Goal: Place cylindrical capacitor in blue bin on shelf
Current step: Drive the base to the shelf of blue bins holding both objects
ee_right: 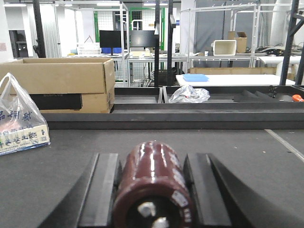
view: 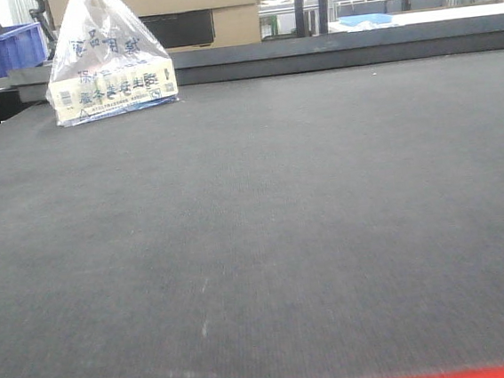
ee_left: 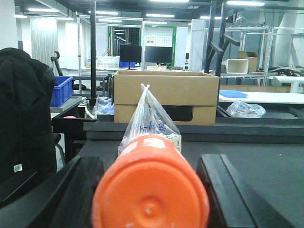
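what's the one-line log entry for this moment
left gripper: shut on orange cylinder | right gripper: shut on cylindrical capacitor | plastic bag: on dark mat

The left gripper [ee_left: 149, 164] points level and straight ahead. Its two black wedge-shaped fingers [ee_left: 71, 190] press against opposite sides of a fat orange plastic cylinder [ee_left: 151, 190] (the cylinder's rounded end cap faces the wrist camera). The right gripper [ee_right: 152, 159] holds the same level, forward-facing pose. Its black fingers [ee_right: 102, 190] clamp either flank of a glossy dark-maroon cylindrical capacitor [ee_right: 154, 180], whose metal terminals face the camera. Each cylinder lies lengthwise along its gripper's axis, centred between the fingers.
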